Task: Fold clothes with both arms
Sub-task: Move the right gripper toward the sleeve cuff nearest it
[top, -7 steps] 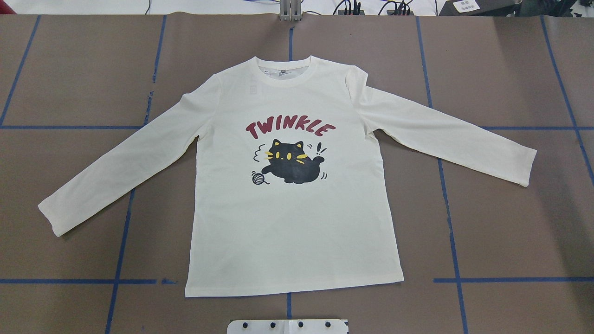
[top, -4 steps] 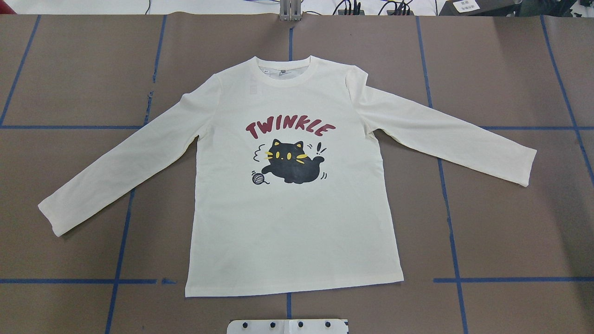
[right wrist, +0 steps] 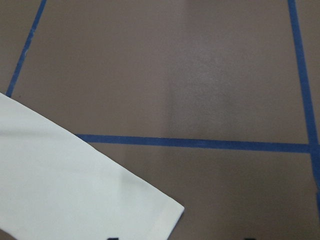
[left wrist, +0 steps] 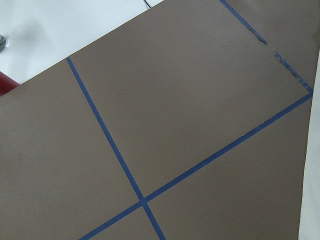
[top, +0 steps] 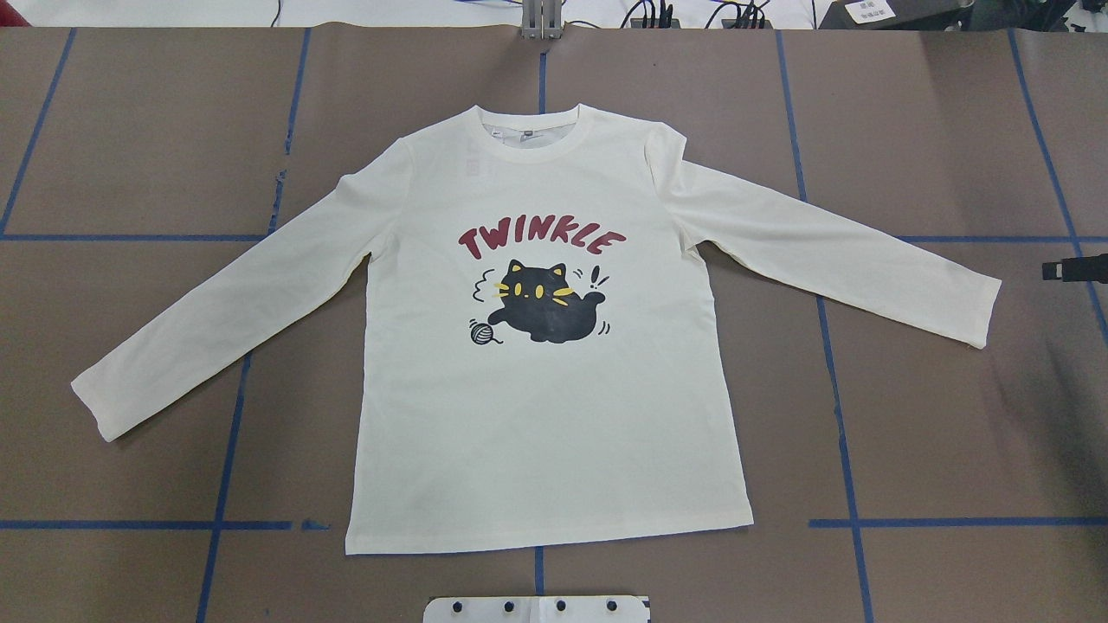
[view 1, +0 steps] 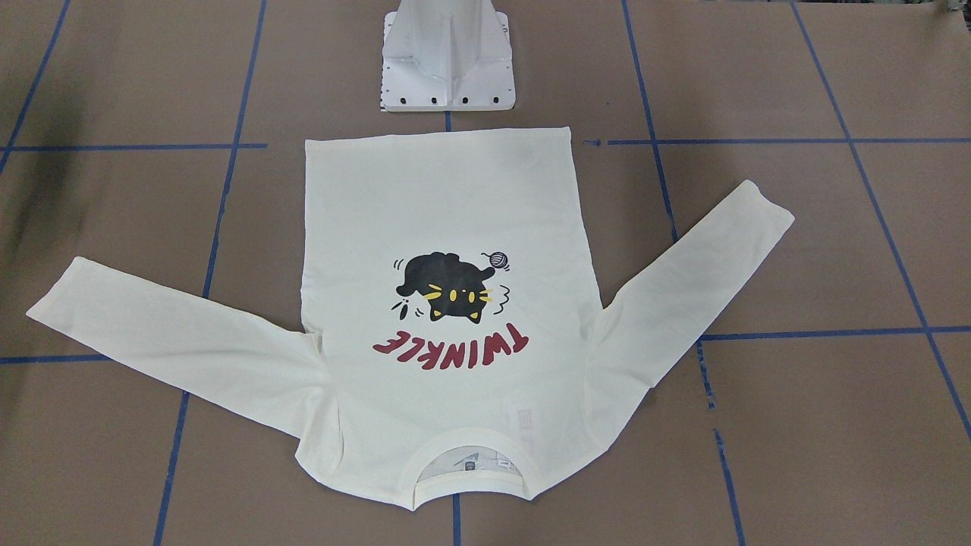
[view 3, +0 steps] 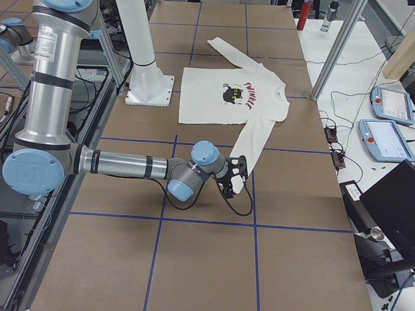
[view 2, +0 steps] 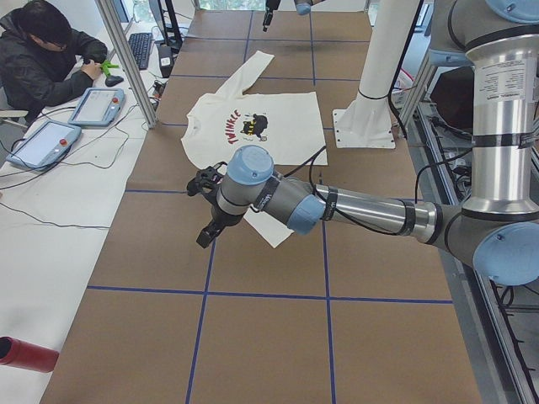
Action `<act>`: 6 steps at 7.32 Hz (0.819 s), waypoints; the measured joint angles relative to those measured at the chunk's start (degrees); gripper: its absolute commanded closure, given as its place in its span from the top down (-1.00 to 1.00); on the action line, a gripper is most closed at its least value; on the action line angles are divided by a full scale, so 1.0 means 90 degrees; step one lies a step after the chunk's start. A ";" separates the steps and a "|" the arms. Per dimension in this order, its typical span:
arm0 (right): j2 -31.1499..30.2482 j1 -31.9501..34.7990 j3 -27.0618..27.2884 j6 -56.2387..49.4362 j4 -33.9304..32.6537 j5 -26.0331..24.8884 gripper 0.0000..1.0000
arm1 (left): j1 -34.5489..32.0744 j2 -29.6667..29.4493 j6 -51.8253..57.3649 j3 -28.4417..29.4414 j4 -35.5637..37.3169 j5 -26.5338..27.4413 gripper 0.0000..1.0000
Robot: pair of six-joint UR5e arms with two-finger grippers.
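The clothes are one cream-white long-sleeved shirt (top: 545, 415) lying flat, print up, sleeves spread, neck toward the far edge. It also shows in the front-facing view as shirt (view 1: 440, 197). My right gripper (top: 1052, 270) pokes in at the overhead view's right edge, just beyond the right cuff (top: 978, 311). The right wrist view shows that cuff (right wrist: 75, 190) and two dark tips far apart at the bottom edge, so it is open. My left gripper (view 2: 205, 215) hovers past the left cuff and shows only in the exterior left view, where it is open.
The white pedestal base (top: 537, 608) stands at the shirt's hem. Blue tape lines (top: 221, 450) cross the brown table cover. A person (view 2: 42, 50) sits at a side desk with teach pendants (view 2: 97, 105). A red bottle (view 2: 25, 353) stands at that desk's near end.
The right gripper's black tip has come into the overhead view at its right edge, with a shadow below it. The shirt has not moved.
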 measured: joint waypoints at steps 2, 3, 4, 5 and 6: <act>0.0436 -0.0408 -0.0789 0.0497 0.0764 -0.0185 0.47 | -0.0007 0.0033 0.0007 -0.0028 -0.0001 0.0000 0.99; 0.0535 -0.0556 -0.0965 0.0616 0.0935 -0.0282 0.44 | -0.0008 0.0040 0.0010 -0.0038 -0.0001 0.0000 0.99; 0.0614 -0.0682 -0.1086 0.0660 0.0995 -0.0420 0.42 | -0.0009 0.0043 0.0010 -0.0041 -0.0001 0.0000 0.99; 0.0679 -0.0760 -0.1219 0.0674 0.1019 -0.0524 0.40 | -0.0010 0.0045 0.0011 -0.0044 -0.0001 0.0000 0.99; 0.0709 -0.0795 -0.1324 0.0676 0.1028 -0.0574 0.39 | -0.0010 0.0045 0.0011 -0.0044 -0.0001 0.0000 0.99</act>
